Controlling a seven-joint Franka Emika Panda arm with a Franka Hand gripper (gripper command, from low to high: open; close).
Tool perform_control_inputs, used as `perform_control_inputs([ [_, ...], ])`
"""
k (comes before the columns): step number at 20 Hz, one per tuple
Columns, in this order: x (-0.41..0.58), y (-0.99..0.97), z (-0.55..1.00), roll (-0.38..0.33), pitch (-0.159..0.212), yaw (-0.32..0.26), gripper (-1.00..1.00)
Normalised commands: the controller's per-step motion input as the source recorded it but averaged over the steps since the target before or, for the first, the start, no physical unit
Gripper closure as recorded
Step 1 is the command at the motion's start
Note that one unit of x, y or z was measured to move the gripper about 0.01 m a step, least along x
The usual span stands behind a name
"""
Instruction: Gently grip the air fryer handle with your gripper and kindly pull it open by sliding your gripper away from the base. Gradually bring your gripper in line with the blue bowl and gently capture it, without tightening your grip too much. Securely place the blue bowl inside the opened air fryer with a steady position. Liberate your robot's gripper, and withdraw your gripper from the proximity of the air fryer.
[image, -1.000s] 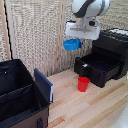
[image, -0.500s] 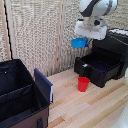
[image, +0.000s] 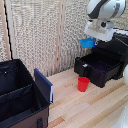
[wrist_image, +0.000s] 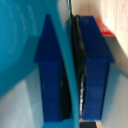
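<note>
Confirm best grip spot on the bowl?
The rim wall, as now: the end effector pinches the bowl from above, one fingertip inside, one outside. The thin upright wall suits the narrow jaws; the bowl hangs level above the open fryer.

gripper (image: 91, 39) carrying blue bowl (image: 88, 43) has shifted toward exterior view's right, now above open drawer of air fryer (image: 102, 62) (a second ago it hung short of drawer, over red cup side).

Blue bowl (wrist_image: 20, 45) rim between blue-tipped jaws
</note>
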Motion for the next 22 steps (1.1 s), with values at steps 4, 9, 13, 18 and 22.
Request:
perform_control_inputs([
  [4,0.068,-0.77,-0.18,0.067,0.055,-0.092,1.0],
  [9,0.189,-0.39,-0.35,0.016,0.107,-0.033,1.0],
  [13,0.217,-0.36,-0.33,0.0,0.085,0.0,1.0],
  [18,0.333,-0.25,-0.21,0.0,0.063,0.064,1.0],
  [22,0.194,-0.14,-0.23,-0.013,0.069,0.088,1.0],
])
